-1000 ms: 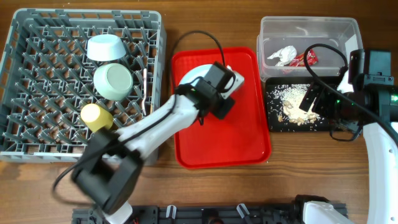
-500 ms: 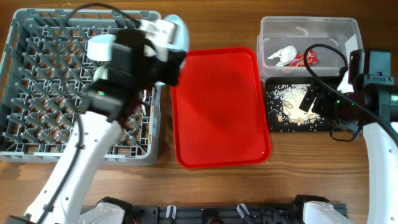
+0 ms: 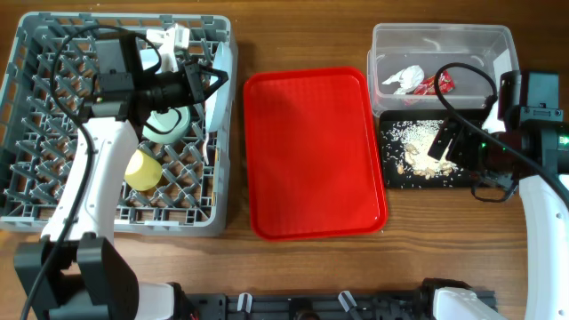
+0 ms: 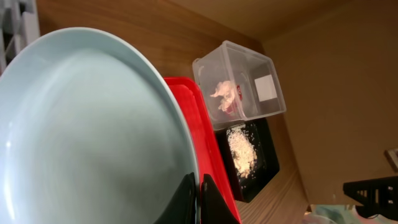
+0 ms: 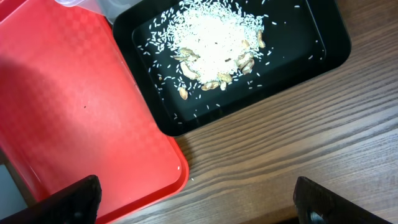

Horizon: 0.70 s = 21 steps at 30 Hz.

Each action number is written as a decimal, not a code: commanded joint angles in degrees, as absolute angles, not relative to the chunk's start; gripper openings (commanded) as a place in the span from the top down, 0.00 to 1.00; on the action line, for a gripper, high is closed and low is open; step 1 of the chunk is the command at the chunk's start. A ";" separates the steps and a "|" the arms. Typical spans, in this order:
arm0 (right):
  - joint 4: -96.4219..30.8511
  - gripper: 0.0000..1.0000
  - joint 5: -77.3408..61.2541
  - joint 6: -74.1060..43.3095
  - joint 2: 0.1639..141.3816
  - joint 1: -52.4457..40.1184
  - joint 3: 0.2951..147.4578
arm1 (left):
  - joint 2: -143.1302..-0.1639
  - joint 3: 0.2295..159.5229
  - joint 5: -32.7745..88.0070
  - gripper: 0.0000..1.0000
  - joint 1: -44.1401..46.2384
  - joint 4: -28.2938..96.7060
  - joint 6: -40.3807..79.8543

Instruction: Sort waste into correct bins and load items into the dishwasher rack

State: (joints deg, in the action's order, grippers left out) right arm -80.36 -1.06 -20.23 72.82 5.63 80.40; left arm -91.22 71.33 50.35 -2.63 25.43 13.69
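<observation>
My left gripper (image 3: 212, 82) is shut on the rim of the pale blue-white plate (image 4: 87, 137), with its fingertips (image 4: 199, 202) pinching the edge. It holds the plate on edge over the right side of the grey dishwasher rack (image 3: 53, 191). The rack holds the pale green bowl (image 3: 167, 126), the yellow cup (image 3: 142, 169) and a white fork (image 3: 211, 147). My arm hides the white bowl. My right gripper (image 3: 444, 147) is open and empty above the black tray (image 3: 462, 178), which holds the beige crumbs (image 3: 416, 142). The clear tub (image 3: 444, 40) holds the tissue (image 3: 404, 78) and the red wrapper (image 3: 441, 84).
The red serving tray (image 3: 316, 151) lies bare between the rack and the bins. In the right wrist view, its corner (image 5: 74, 112), the black tray (image 5: 323, 43) and crumbs (image 5: 217, 37) show above wood table, with my open fingers (image 5: 199, 205) wide apart.
My left arm has carried the plate from the red tray leftwards to the right side of the rack and turned it on edge. The right arm has not moved.
</observation>
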 commanded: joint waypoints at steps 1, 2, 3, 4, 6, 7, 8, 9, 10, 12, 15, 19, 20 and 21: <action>-80.44 0.00 -1.32 -19.51 72.90 5.85 80.99 | -92.18 71.35 52.88 0.12 -4.58 25.32 14.39; -80.42 0.00 -1.34 -19.53 72.90 5.85 80.99 | -92.16 71.35 52.82 0.00 -4.93 25.32 14.39; -80.42 0.00 -1.32 -19.53 72.90 5.87 80.99 | -92.16 71.35 52.62 0.00 -5.34 25.41 14.41; -80.40 0.00 -1.32 -19.51 72.90 5.87 80.99 | -92.16 71.35 52.10 0.00 -5.72 25.93 14.44; -80.42 0.00 -1.32 -19.44 72.90 5.87 80.99 | -91.66 71.35 46.94 0.00 -6.28 29.19 14.39; -80.42 0.00 -1.32 -19.46 72.90 5.87 80.99 | -91.20 71.35 45.04 0.00 -6.28 30.22 14.39; -80.42 0.00 -1.32 -19.46 72.90 5.85 80.99 | -90.65 71.35 43.44 0.00 -6.28 31.07 14.37; -80.38 0.00 -1.32 -19.46 72.90 5.87 80.99 | -89.80 71.35 42.46 0.00 -6.28 31.83 14.37; -80.31 0.00 -1.32 -19.49 72.90 5.87 80.99 | -88.40 71.35 41.95 0.00 -6.24 32.53 14.39; -80.14 0.00 -1.37 -19.55 72.90 5.85 80.99 | -84.36 71.35 39.48 0.00 -6.00 34.59 14.39; -79.29 0.00 -4.73 -18.90 72.90 5.85 80.99 | -78.96 71.35 28.69 0.00 -4.29 38.94 14.39; -75.72 0.00 -13.63 -11.00 72.90 4.01 80.99 | -74.56 71.35 12.36 0.00 -0.47 47.07 14.39; -74.08 0.01 -13.61 -10.44 72.93 2.68 80.99 | -74.48 71.35 8.93 0.00 0.78 50.48 14.39; -72.34 0.00 -13.39 -10.44 72.99 1.50 80.99 | -74.81 71.33 6.35 0.00 1.48 52.84 14.39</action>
State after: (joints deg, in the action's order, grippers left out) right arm -75.44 -9.06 -14.48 72.82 4.29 80.40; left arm -74.35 71.53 20.78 -0.80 48.18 14.31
